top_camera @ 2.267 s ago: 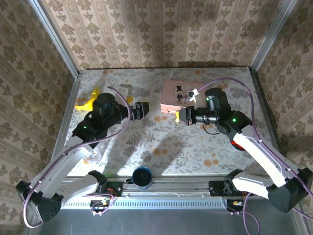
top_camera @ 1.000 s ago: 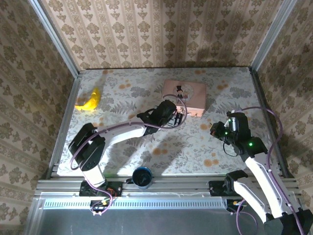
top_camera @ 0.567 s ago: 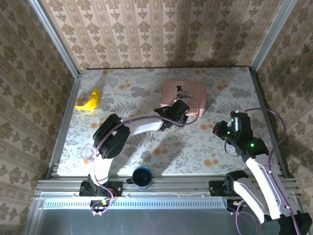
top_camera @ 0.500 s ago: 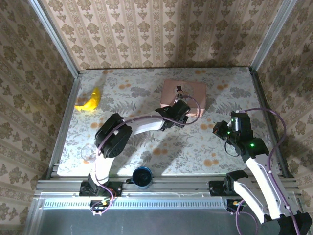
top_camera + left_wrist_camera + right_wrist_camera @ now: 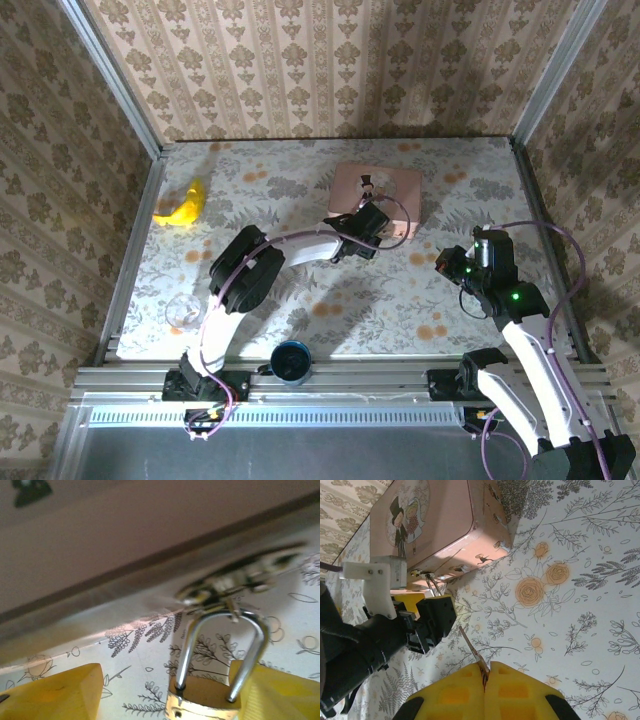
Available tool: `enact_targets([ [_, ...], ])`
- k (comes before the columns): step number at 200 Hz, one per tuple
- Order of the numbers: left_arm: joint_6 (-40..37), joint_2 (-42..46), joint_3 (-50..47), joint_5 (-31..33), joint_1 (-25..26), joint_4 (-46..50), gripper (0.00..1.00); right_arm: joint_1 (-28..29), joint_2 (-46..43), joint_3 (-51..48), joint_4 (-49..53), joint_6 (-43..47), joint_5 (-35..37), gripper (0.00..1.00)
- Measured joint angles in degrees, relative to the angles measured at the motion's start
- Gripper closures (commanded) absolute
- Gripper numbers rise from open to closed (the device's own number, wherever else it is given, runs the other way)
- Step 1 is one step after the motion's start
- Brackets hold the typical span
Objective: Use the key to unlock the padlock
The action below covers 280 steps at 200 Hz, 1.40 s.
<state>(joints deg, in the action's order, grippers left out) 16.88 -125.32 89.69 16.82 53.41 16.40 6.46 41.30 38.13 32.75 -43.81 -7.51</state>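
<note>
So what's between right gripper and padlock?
Right wrist view: key jutting from right gripper, bare table, then left gripper at the padlock.

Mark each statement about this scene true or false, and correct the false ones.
1. Both shackle ends of the padlock sit in its body. True.
2. The banana lies on the pink box. False: it lies on the table, far from the box.
3. The right end effector is shut on the key. True.
4. The left end effector hovers by the banana. False: it is at the pink box's near edge, fingers either side of the padlock.
</note>
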Motion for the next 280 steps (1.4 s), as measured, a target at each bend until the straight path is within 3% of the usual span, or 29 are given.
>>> enact_targets([
  [34,-0.04,-0.66,0.09,0.02,-0.48,-0.20,0.35,-0.11,-0.17,-0.39,-0.52,-0.33,-0.44,1.00],
  [52,0.17,-0.79,0.09,0.09,-0.46,-0.61,0.41,-0.11,-0.15,-0.85,-0.85,-0.39,-0.59,1.00],
  [76,1.05,-1.27,0.09,0.26,-0.15,-1.92,0.53,-0.22,-0.11,-1.03,-0.87,-0.59,-0.74,1.00],
  [116,3.23,-1.64,-0.33,2.95,0.57,-4.20,0.83,-0.28,0.26,-1.25,-2.51,-0.79,-1.55,1.00],
  [149,5.49,-1.64,-1.92,6.34,1.01,-6.97,1.00,-0.48,1.88,-1.25,-3.10,-0.76,-2.32,1.00],
  [209,12.00,-0.31,-7.30,11.02,2.12,-14.32,1.00,-0.63,2.78,-1.25,-4.66,-0.07,-3.76,1.00],
  [280,19.19,2.86,-13.35,15.41,2.56,-16.31,1.00,-0.63,3.61,-1.25,-5.90,0.57,-5.60,1.00],
])
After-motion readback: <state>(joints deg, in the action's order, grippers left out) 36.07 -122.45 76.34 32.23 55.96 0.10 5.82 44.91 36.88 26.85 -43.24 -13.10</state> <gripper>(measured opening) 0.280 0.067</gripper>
